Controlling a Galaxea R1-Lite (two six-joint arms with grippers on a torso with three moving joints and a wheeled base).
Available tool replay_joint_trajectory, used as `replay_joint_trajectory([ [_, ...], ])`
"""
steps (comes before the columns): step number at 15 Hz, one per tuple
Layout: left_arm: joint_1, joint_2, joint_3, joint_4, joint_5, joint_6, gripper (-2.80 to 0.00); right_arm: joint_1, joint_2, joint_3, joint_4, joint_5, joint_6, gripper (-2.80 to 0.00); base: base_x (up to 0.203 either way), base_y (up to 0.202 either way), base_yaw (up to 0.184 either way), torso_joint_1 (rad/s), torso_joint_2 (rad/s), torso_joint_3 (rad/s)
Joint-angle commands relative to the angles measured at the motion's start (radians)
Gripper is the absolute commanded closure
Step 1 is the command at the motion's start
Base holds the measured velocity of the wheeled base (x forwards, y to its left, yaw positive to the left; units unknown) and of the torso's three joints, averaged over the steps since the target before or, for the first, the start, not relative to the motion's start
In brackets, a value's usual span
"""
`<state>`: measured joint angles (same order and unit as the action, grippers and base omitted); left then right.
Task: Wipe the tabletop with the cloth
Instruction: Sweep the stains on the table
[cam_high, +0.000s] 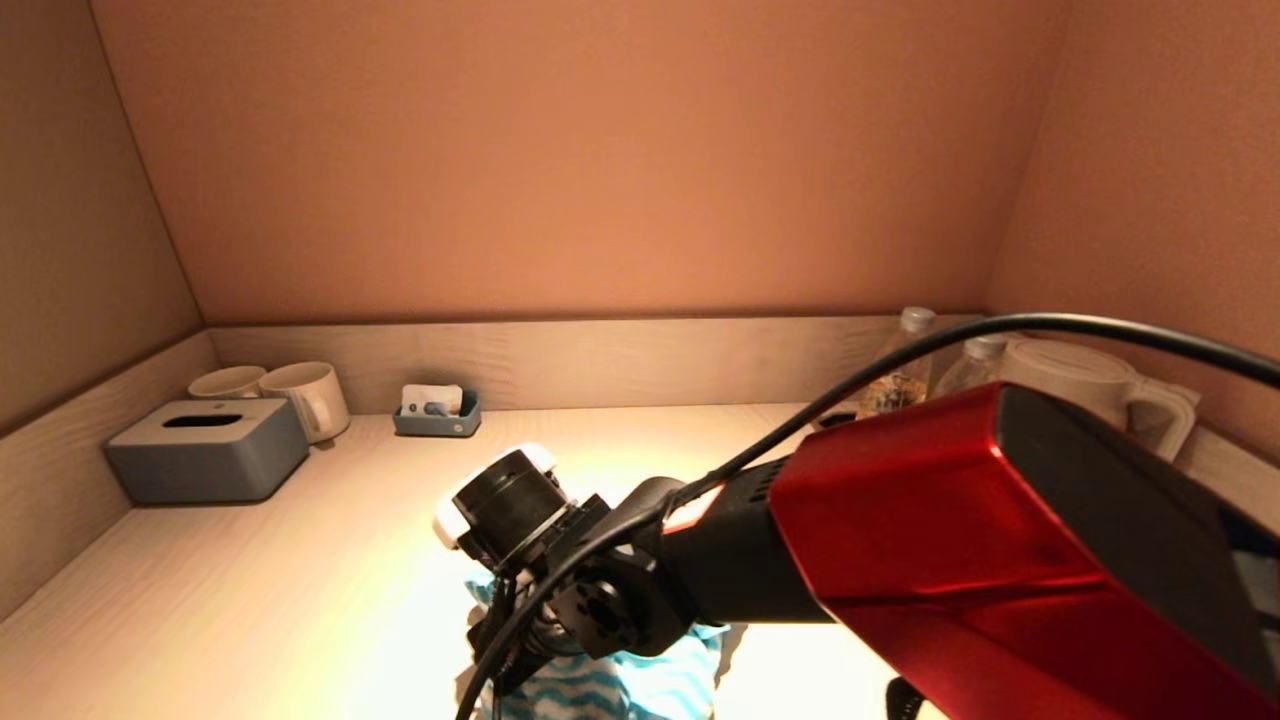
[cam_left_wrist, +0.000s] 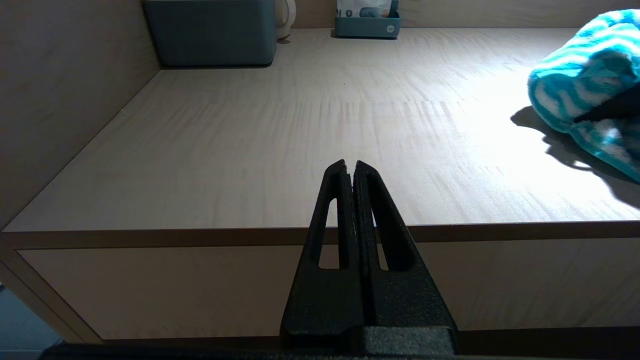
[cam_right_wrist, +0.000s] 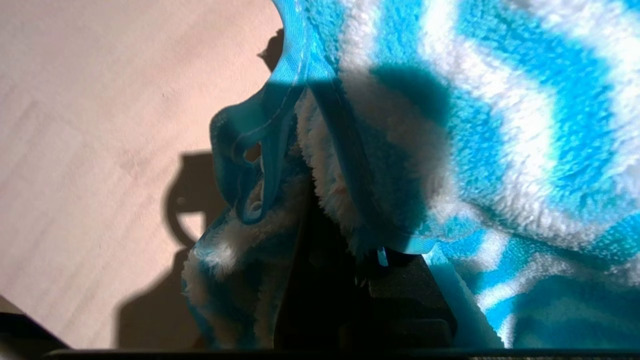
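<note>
A fluffy cloth with blue and white wavy stripes lies bunched on the pale wooden tabletop near its front edge. My right gripper reaches down into it and is shut on the cloth, whose folds cover the fingers in the right wrist view. The cloth also shows in the left wrist view. My left gripper is shut and empty, hovering in front of the table's front edge, left of the cloth.
A grey tissue box and two white mugs stand at the back left. A small grey tray with sachets is at the back. Two bottles and a white kettle stand at the back right. Walls enclose the three sides.
</note>
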<state>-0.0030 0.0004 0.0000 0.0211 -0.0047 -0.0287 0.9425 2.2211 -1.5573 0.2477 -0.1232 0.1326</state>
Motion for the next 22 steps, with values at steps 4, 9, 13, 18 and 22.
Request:
replay_joint_trajectory([
  [4, 0.0, 0.0, 0.0, 0.0, 0.0, 0.0, 0.0, -0.121, 0.17, -0.259, 0.104, -0.086, 0.035, 0.0, 0.0, 0.0, 0.0, 0.0, 0.0, 0.0],
  [9, 0.0, 0.0, 0.0, 0.0, 0.0, 0.0, 0.0, -0.334, 0.085, -0.161, 0.18, -0.104, 0.111, 0.0, 0.0, 0.0, 0.0, 0.0, 0.0, 0.0],
  [13, 0.0, 0.0, 0.0, 0.0, 0.0, 0.0, 0.0, -0.477, -0.01, 0.028, 0.179, -0.094, 0.114, 0.0, 0.0, 0.0, 0.0, 0.0, 0.0, 0.0],
  [18, 0.0, 0.0, 0.0, 0.0, 0.0, 0.0, 0.0, -0.416, -0.202, 0.312, 0.177, -0.028, 0.114, 0.0, 0.0, 0.0, 0.0, 0.0, 0.0, 0.0],
  [22, 0.0, 0.0, 0.0, 0.0, 0.0, 0.0, 0.0, -0.139, -0.228, 0.318, 0.177, -0.015, 0.137, 0.0, 0.0, 0.0, 0.0, 0.0, 0.0, 0.0],
])
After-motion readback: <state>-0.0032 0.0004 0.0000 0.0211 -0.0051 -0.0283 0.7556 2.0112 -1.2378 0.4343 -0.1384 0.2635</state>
